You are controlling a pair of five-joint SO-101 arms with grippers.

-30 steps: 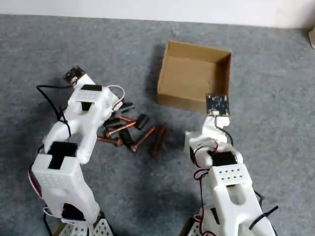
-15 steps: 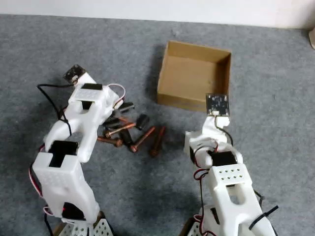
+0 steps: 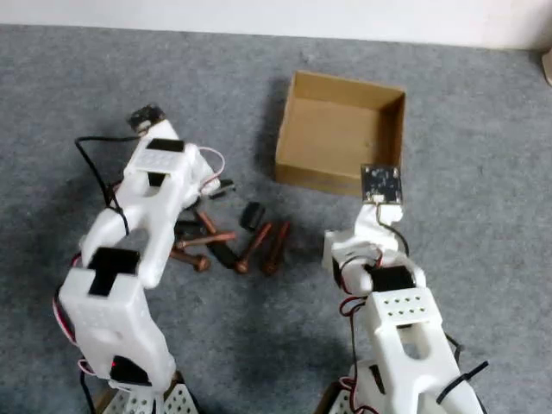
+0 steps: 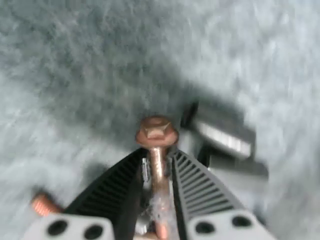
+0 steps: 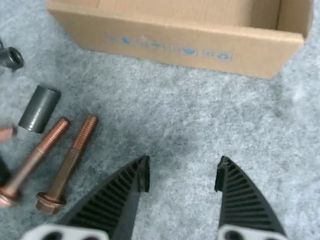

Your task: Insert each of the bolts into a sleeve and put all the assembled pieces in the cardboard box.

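Bolt [image 4: 157, 135] clamped by its shank in left gripper [image 4: 159, 162], head out, left of cardboard box [image 3: 319, 177], likely for mating with a sleeve [image 5: 40, 109]. Right gripper [image 5: 182, 175] empty, jaws apart, beside box's near wall.

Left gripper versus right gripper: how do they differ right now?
The left gripper is shut on a copper bolt, hex head poking out front; the right gripper is open and holds nothing. The left gripper is beside the loose bolts; the right gripper sits near the cardboard box. Both have black ribbed fingers.
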